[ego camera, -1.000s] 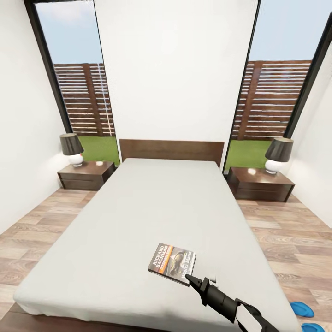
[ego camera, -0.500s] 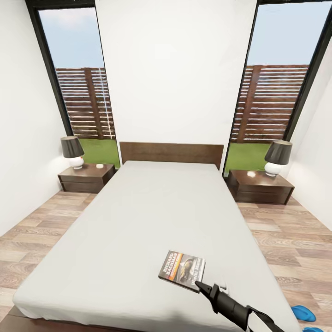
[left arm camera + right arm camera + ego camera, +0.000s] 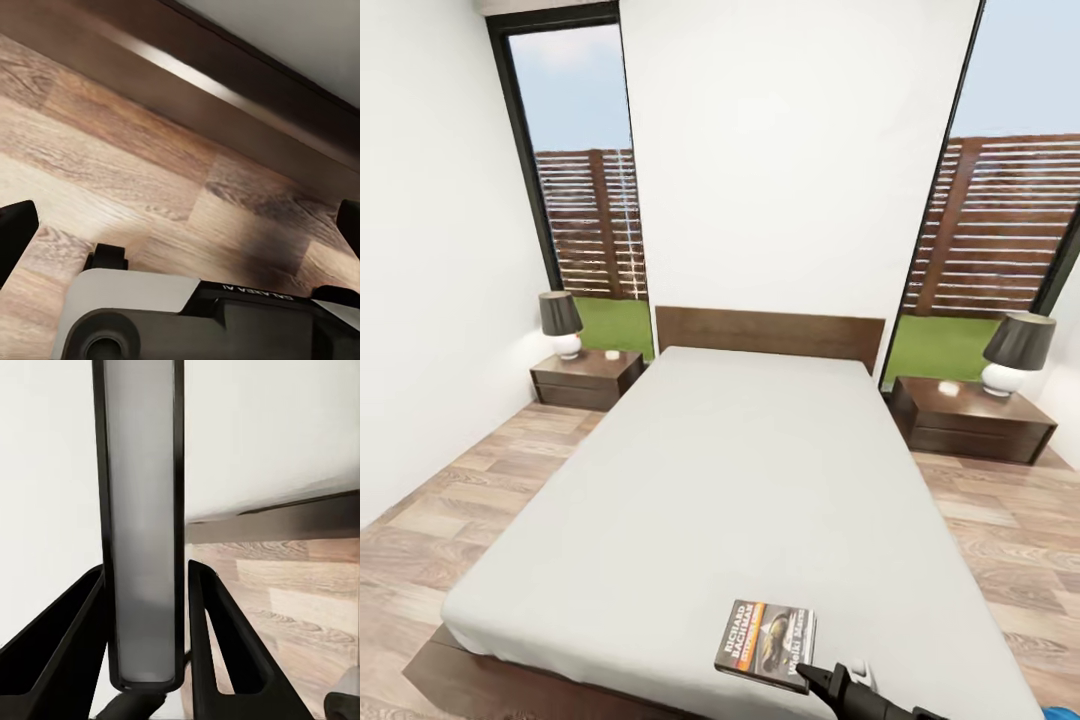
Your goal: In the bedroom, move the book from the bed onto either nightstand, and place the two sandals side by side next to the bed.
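Note:
The book (image 3: 765, 645), dark with orange lettering, is at the foot end of the grey bed (image 3: 740, 470). My right gripper (image 3: 822, 682) is shut on its near corner. In the right wrist view the book (image 3: 142, 510) stands edge-on, clamped between the two black fingers (image 3: 225, 652). Whether it rests on the mattress or hangs just above it I cannot tell. A sliver of one blue sandal (image 3: 1063, 712) shows on the floor right of the bed. My left gripper (image 3: 180, 225) hangs open over the wood floor beside the bed frame (image 3: 225, 82).
Two dark nightstands flank the headboard, the left one (image 3: 585, 378) and the right one (image 3: 970, 418), each with a lamp and a small white object on top. Plank floor runs down both sides of the bed. Tall windows stand behind.
The camera has pulled back and swung, so the bed's foot edge and frame now show. The book, still in my right gripper, sits closer to that foot edge.

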